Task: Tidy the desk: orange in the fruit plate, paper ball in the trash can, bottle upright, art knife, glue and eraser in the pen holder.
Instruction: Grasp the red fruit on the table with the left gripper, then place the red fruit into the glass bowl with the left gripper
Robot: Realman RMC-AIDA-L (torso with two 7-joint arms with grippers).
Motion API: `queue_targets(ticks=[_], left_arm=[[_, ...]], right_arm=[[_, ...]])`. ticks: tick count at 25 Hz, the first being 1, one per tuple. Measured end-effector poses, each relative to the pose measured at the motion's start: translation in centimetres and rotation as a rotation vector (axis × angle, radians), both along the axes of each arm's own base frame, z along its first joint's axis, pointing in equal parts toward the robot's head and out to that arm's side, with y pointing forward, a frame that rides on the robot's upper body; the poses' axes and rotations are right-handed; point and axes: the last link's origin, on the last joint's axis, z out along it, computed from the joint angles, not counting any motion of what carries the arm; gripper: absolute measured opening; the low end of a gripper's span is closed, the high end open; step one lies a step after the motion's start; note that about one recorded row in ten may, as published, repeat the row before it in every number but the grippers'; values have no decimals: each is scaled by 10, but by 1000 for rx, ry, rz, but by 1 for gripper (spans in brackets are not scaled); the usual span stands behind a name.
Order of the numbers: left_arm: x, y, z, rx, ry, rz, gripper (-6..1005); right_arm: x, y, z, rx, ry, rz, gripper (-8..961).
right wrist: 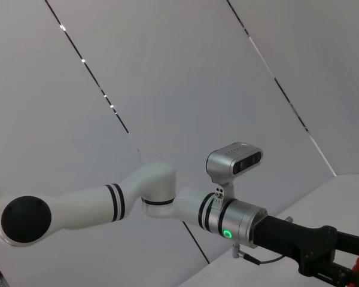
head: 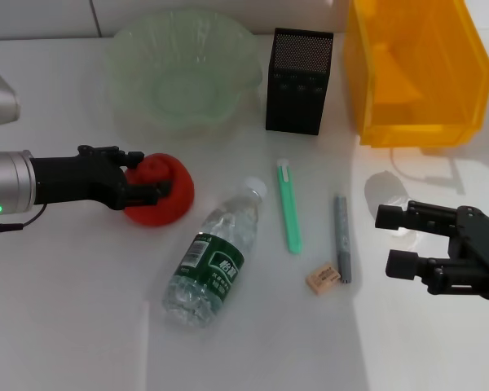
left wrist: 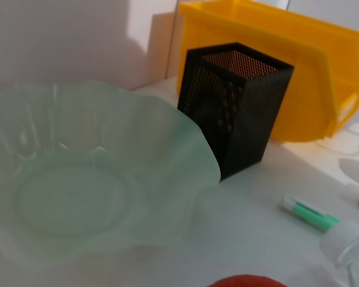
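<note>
**One fruit at the gripper, five items still out of place**

Six jobs make up this tidy-up, and judging from the layout, the first one, the orange, is the one being worked on.

Nearest the robot lies the water bottle (head: 215,255) on its side, cap pointing away, not yet stood up. Just to its right sit the eraser (head: 323,278), the grey glue stick (head: 342,237) touching or nearly touching it, and the green art knife (head: 288,204), all flat on the table.

The right gripper (head: 401,240) hovers beside these, jaws spread wide and holding nothing; it touches no object.

At the same depth on the other side, the left gripper (head: 147,174) has its fingers around the orange (head: 161,190), a red-orange fruit that looks to rest on the table or barely above it. The jaws are at the fruit's near-left side. I cannot tell how firm the hold is, if they have one yet.

Farther back stands the pale green fruit plate (head: 183,69), empty, just beyond the fruit. To its right are the black mesh pen holder (head: 298,80), then the yellow bin (head: 418,72) that presumably serves as the trash can. The white paper ball shows in the head view, behind the right gripper's fingers.

The next move likely calls for a grasp if there is none yet, a lift clear of the plate's scalloped rim, a short carry forward, and a release over the centre.
</note>
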Motion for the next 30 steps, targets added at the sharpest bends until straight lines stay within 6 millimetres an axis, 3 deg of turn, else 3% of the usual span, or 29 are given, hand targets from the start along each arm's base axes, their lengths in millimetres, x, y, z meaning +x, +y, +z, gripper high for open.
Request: queue_targets(ticks=[9, 15, 19, 25, 26, 28, 30], left_arm=[[5, 0, -6, -25, 23, -29, 699], [6, 1, -6, -20, 21, -35, 505], [9, 1, -4, -19, 4, -44, 317], [36, 9, 17, 81, -183, -86, 206], [55, 21, 31, 169, -286, -118, 193], [68, 40, 37, 261, -324, -125, 174], [68, 40, 37, 261, -324, -125, 155]], right_arm=[[2, 0, -4, -6, 3, -27, 820], [3, -1, -4, -6, 2, -29, 817], [4, -2, -4, -4, 3, -34, 815], [8, -7, -4, -3, 5, -55, 813], [10, -9, -4, -3, 5, -61, 812], [12, -11, -3, 4, 8, -72, 811], [14, -12, -3, 12, 17, -85, 810]])
